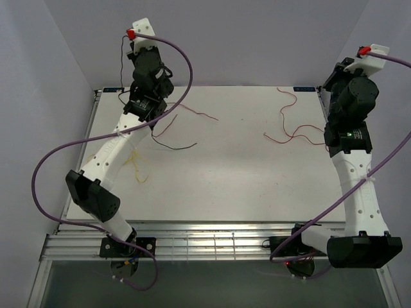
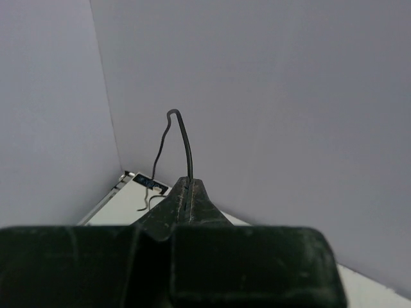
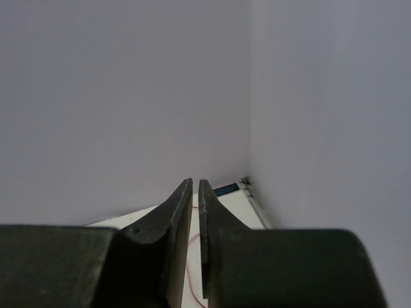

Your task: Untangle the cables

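1. While the left gripper point(image 2: 188, 183) hangs high above the table point(image 1: 244, 186), we fear its black cable point(image 2: 186, 138) could slip from the tips, or drag the yellow cable point(image 1: 136, 163) and red-brown cable point(image 1: 199, 114) on the table's left.
2. Left jaws pinch the black cable tight. The right gripper point(image 3: 195, 185) shows a bare slit and holds nothing we can see. The red cables point(image 1: 282, 117) lie on the table's right.

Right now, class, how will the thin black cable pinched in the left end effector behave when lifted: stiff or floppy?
Probably springy yet floppy: the thin black cable stands up from the left end effector, arches over, then droops. Likely light, being so thin. It may slip, as only the shut tips pinch it.
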Controlling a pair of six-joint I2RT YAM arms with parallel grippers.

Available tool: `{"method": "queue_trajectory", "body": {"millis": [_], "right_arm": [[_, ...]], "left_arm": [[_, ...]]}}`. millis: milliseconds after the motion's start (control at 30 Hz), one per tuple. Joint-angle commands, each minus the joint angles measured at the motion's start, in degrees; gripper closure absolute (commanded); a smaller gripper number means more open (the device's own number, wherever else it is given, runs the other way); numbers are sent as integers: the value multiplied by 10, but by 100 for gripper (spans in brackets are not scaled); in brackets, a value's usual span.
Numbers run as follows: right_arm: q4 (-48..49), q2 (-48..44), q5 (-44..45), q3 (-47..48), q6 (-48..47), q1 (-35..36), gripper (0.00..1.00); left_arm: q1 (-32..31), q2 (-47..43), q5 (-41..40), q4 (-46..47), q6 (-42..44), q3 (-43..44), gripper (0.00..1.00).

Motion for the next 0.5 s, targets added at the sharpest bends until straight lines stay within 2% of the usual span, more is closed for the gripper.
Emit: {"method": "queue_trajectory", "body": {"millis": [0,100,200,233,267,333,367,400,433,467], "right_arm": [[11,16,-249,27,-43,-4,82],[51,27,-449,-20,33,-3,72],[133,40,-555,-63,87,-2,61],[163,45,-578,-85,91,1,59],[170,55,-598,-92,92,4,53],[184,67,-637,-108,93,16,46],[191,78,-649,-111,89,19,37],[192,82,-671,-115,88,24,32],[191,87,-677,-121,88,34,28],[186,93,-681,-125,92,39,18]], "left_arm": [[5,-36,44,-2,15,68,100],[2,-31,164,-69,-42,108,100],[1,-29,290,-114,-71,131,100],[1,-28,335,-128,-77,141,100],[0,-20,414,-143,-79,174,100],[-1,-5,487,-191,-125,217,100],[-1,3,522,-201,-135,237,100],[-1,17,589,-211,-145,268,100],[-2,23,614,-212,-156,281,100],[-3,28,630,-212,-164,293,100]]}}
